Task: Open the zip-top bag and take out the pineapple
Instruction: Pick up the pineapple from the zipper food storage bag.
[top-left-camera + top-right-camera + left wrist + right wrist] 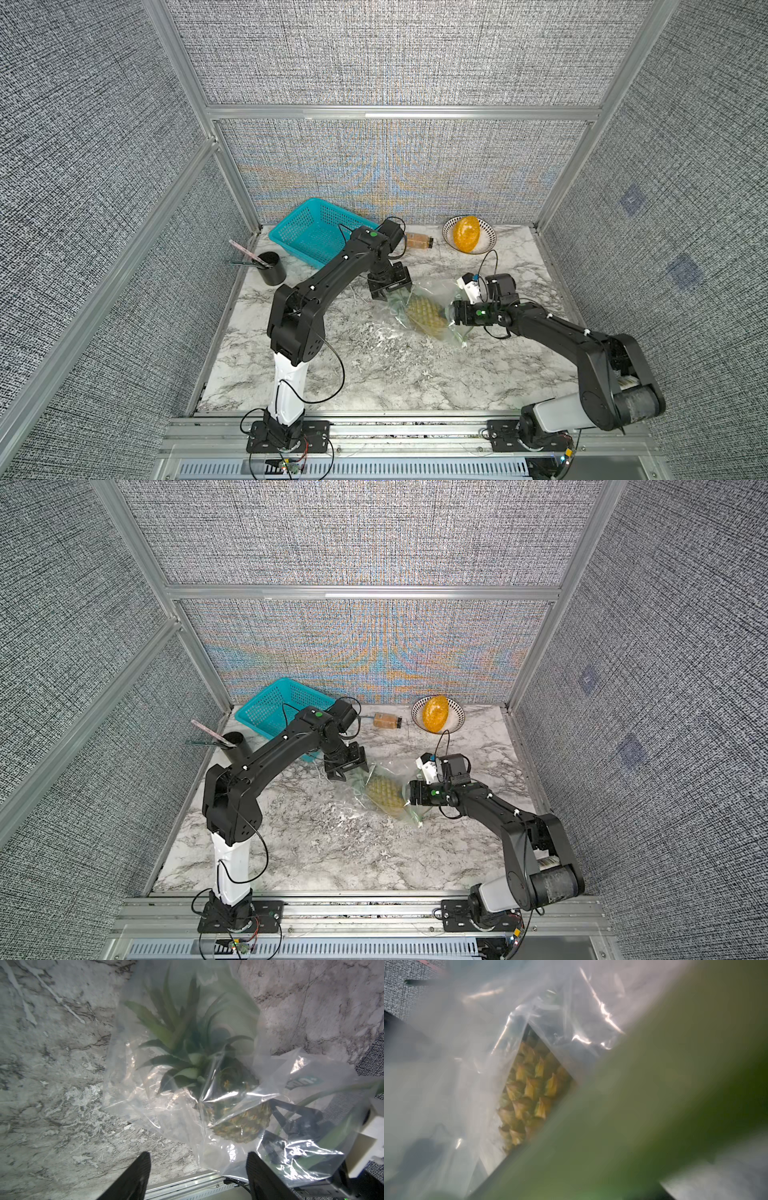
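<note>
Front table edge (374,409) well apart from zip-top bag (436,289), pineapple (426,316) inside

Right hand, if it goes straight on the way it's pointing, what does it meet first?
Probably the zip-top bag, with the pineapple just behind its plastic. The right hand sits at the bag's edge, though depth is unclear.

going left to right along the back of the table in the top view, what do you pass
black pen cup → teal basket → small bottle lying on its side → patterned bowl holding the smooth orange fruit
</note>
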